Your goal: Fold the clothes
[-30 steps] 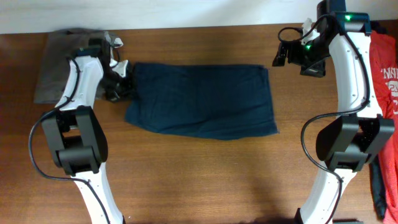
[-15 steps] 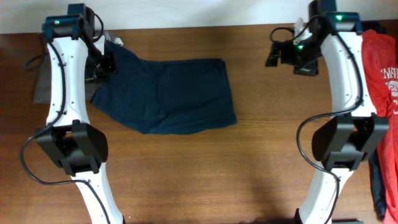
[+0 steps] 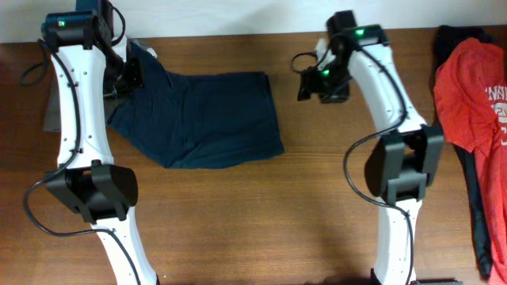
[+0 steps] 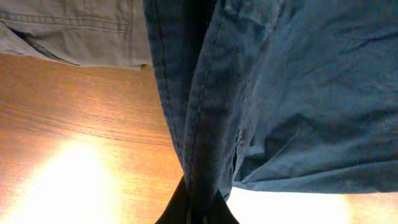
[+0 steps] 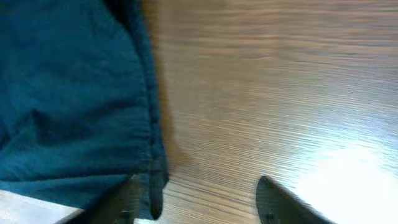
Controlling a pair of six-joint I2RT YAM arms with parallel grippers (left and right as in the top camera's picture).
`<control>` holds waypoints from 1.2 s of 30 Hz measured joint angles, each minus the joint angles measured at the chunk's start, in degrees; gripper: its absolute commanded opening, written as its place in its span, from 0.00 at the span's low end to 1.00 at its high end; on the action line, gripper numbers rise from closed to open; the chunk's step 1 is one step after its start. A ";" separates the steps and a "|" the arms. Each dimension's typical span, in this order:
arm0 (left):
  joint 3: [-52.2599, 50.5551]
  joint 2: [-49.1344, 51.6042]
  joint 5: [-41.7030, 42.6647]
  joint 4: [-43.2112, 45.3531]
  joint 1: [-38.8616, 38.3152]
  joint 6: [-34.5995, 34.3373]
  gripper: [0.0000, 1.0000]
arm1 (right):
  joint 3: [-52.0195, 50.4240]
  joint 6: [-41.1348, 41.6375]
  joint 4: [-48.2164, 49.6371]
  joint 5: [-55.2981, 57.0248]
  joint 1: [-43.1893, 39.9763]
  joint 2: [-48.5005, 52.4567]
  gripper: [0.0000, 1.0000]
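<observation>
The dark navy garment (image 3: 198,119) lies spread on the wooden table, left of centre. My left gripper (image 3: 131,75) is shut on its upper left corner and lifts that edge; in the left wrist view the bunched navy cloth (image 4: 205,112) hangs from my jaws (image 4: 198,214). My right gripper (image 3: 307,83) is open and empty, just right of the garment's upper right corner; its fingers (image 5: 199,202) straddle bare wood beside the navy hem (image 5: 152,124). The grey-khaki garment (image 3: 52,103) lies at the far left, mostly hidden by my left arm, and shows in the left wrist view (image 4: 74,31). The red lettered T-shirt (image 3: 471,87) lies at the far right.
A dark strap or cloth strip (image 3: 475,214) lies below the red T-shirt at the right edge. The table's far edge meets a white wall (image 3: 238,16).
My left gripper has dragged the navy garment left and lifted its corner. My right arm has swung left towards the garment's right edge, uncovering more of the red T-shirt.
</observation>
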 measured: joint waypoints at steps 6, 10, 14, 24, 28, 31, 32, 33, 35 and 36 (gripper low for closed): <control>1.49 0.00 3.41 -0.11 -0.22 -0.04 0.01 | -0.15 1.70 -0.57 0.52 5.60 2.69 0.04; 3.58 0.00 4.33 -0.22 -0.22 -0.07 0.01 | -0.20 2.56 -1.33 0.72 6.69 4.79 0.04; 6.97 0.00 4.66 -0.28 -0.22 -0.20 0.01 | -0.61 2.75 -1.75 0.66 7.30 5.27 0.04; 8.59 0.00 4.74 -0.26 -0.44 -1.07 0.01 | -4.39 6.12 3.10 0.46 13.86 5.27 0.04; 8.59 0.00 7.28 0.72 -0.85 -2.01 0.01 | -4.52 7.26 4.35 0.44 15.26 5.29 0.04; 8.59 0.00 10.49 2.43 -1.44 -2.56 0.01 | -4.52 8.00 4.39 0.44 15.58 5.29 0.04; 8.59 0.00 11.37 2.86 -1.68 -2.67 0.01 | -4.52 8.13 4.39 0.44 15.58 5.29 0.04; 8.59 0.00 12.81 3.65 -1.99 -2.80 0.01 | -4.52 8.44 4.39 0.44 15.58 5.29 0.04; 8.59 0.00 14.99 5.01 -2.62 -3.23 0.01 | -4.52 8.57 4.42 0.44 15.58 5.29 0.04; 8.59 0.00 15.65 5.44 -2.80 -3.74 0.01 | -4.52 8.72 4.48 0.44 15.58 5.29 0.04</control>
